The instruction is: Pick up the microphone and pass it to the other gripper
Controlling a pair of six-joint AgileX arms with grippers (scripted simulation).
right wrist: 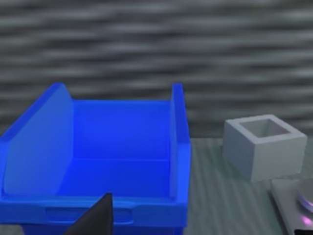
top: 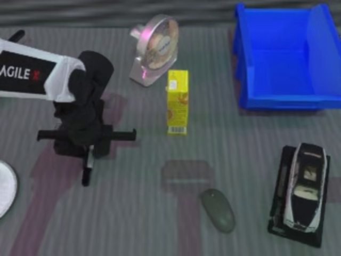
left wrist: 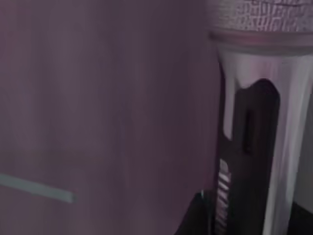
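left claw (top: 87, 152), directly over microphone (top: 86, 169)

Overall light: soft and even in the top view, moderate in brightness, with no hard-edged shadows.
Shadow by the left gripper (top: 88, 154): a broad dark band lies on the table (top: 133, 224) directly beneath it and trails away toward the near edge.
Second shadow: a similar dark patch well to the gripper's right, just beside the grey mouse (top: 217, 210).
Glare: a small bright highlight on the fan (top: 155, 49), beyond the gripper.
Left wrist view: dim; the table surface beside the microphone (left wrist: 259, 98) is in deep shade, while its mesh head catches light.
Right wrist view: brightest; the blue bin (right wrist: 122, 147) is strongly lit and the white box (right wrist: 261, 144) has pale, evenly lit faces.
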